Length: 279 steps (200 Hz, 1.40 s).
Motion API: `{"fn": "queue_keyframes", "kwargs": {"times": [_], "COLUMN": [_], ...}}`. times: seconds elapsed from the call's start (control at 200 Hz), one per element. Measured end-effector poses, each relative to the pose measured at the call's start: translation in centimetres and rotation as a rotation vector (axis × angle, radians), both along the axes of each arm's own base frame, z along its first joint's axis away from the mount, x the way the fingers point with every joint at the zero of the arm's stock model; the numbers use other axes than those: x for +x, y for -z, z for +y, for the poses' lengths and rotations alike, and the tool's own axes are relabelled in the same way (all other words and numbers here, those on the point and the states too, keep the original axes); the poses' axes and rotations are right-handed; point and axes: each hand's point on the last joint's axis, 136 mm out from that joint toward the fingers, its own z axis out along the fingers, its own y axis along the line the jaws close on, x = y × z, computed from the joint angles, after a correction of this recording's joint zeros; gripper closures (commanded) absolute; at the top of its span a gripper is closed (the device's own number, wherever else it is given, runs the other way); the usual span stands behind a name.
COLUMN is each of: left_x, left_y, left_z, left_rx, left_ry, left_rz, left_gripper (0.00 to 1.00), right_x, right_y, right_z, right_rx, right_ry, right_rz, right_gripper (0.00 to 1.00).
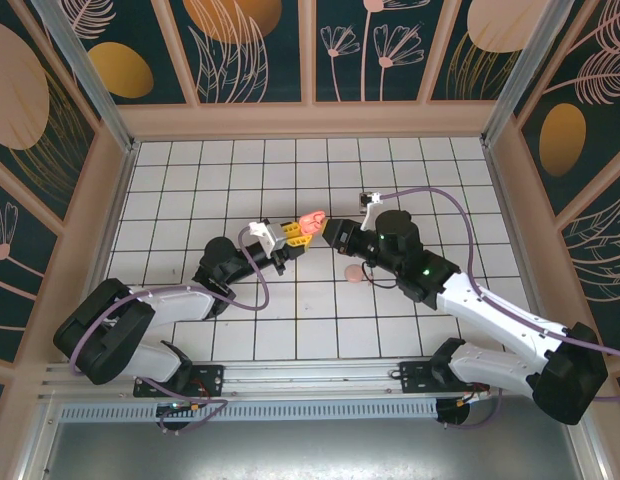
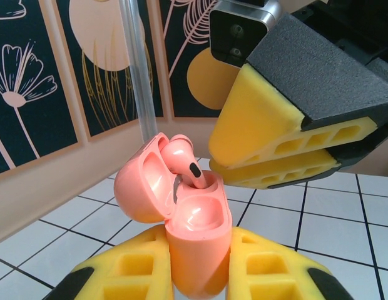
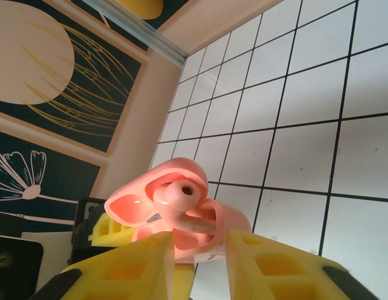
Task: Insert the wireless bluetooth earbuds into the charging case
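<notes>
- The left jaws are closed on the lower body of the salmon-pink charging case (image 2: 200, 244), and their yellow foam pads (image 2: 134, 269) press it from both sides
- The case is held upright near the middle of the white tiled desk (image 1: 430, 180), between the two arms in the top view
- The case lid (image 2: 141, 187) is hinged open and tilted back, to the left in the left wrist view
- One pale pink earbud (image 2: 181, 155) stands in the case well next to the lid, stem down, with its rounded head and a dark patch on the stem above the case rim
- The right jaws reach in from the right, with the yellow fingers (image 2: 275, 131) stacked one above the other in the left wrist view and a thin slit between them
- The tips of those fingers sit just beside the earbud; contact with it cannot be told
- In the right wrist view the right jaws stand narrowly apart, the case and earbud show through the gap, and nothing is seen clamped between the pads
- A small pale pink object (image 1: 355, 273) lies on the desk under the right arm, too small to identify
</notes>
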Motion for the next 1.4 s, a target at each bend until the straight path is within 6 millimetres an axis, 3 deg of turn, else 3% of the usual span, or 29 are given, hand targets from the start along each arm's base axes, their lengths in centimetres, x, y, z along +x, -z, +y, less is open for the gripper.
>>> {"fn": "queue_keyframes", "kwargs": {"times": [0.23, 0.44, 0.571, 0.666, 0.851, 1.396], "left_x": [-0.1, -0.2, -0.2, -0.2, -0.3, -0.2], "left_y": [-0.1, 0.3, 0.4, 0.3, 0.0, -0.4], "left_z": [0.0, -0.2, -0.3, -0.3, -0.3, -0.4], "left_rx": [-0.001, 0.016, 0.023, 0.025, 0.022, 0.017], "left_ry": [0.003, 0.016, 0.025, 0.025, 0.025, 0.029], "left_rz": [-0.002, 0.009, 0.012, 0.011, 0.006, -0.002], "left_gripper": [0.88, 0.88, 0.88, 0.88, 0.88, 0.88], "right_x": [-0.3, 0.1, 0.7, 1.2, 2.0, 1.7], "right_y": [-0.3, -4.0, -5.6, -5.2, -2.9, -2.2], "right_z": [-0.5, -1.4, -0.9, -0.4, -0.5, 0.0], "right_rx": [-0.066, -0.13, -0.17, -0.202, -0.246, -0.209], "right_ry": [-0.014, -0.027, -0.046, -0.062, -0.072, -0.138], "right_rz": [-0.027, -0.127, -0.158, -0.154, -0.089, -0.063], "right_gripper": [0.61, 0.63, 0.62, 0.57, 0.57, 0.57]}}
